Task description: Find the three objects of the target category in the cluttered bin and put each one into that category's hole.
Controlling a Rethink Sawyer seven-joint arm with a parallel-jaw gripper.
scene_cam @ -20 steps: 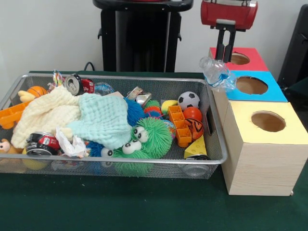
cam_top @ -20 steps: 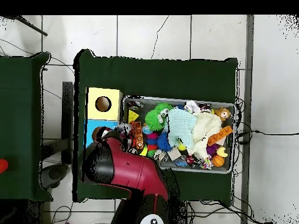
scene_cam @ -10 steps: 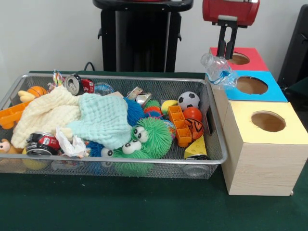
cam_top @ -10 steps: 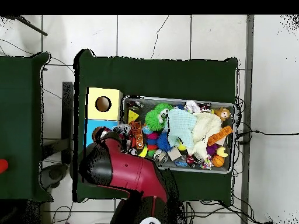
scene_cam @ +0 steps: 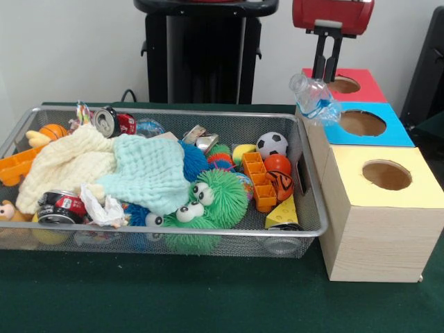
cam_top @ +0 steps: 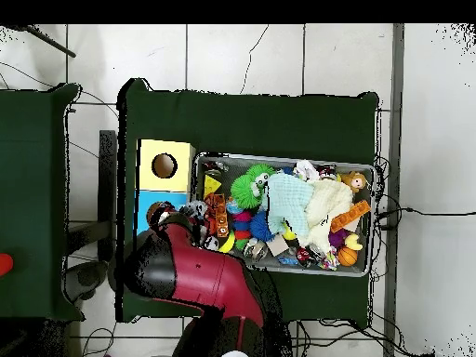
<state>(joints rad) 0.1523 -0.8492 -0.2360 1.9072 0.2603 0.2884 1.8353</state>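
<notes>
Gripper (scene_cam: 325, 75) pinches a crushed clear plastic bottle (scene_cam: 313, 100), hanging over the near-left edge of the blue box (scene_cam: 378, 135), not over its hole (scene_cam: 363, 123) yet. Best to centre the bottle above the opening before letting go (it hangs off to one side, so it could catch the rim). Three boxes: red (scene_cam: 362, 84), blue, yellow (scene_cam: 386, 201), one hole each. Wire bin (scene_cam: 173, 234) holds two visible cans.

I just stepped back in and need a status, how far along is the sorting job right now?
Nothing visibly finished: what the holes already hold can't be seen. In hand: the gripper holds a crumpled plastic bottle beside the blue box, not yet over its hole. Left: dropping it in. The bin remains cluttered, so searching may continue.
</notes>
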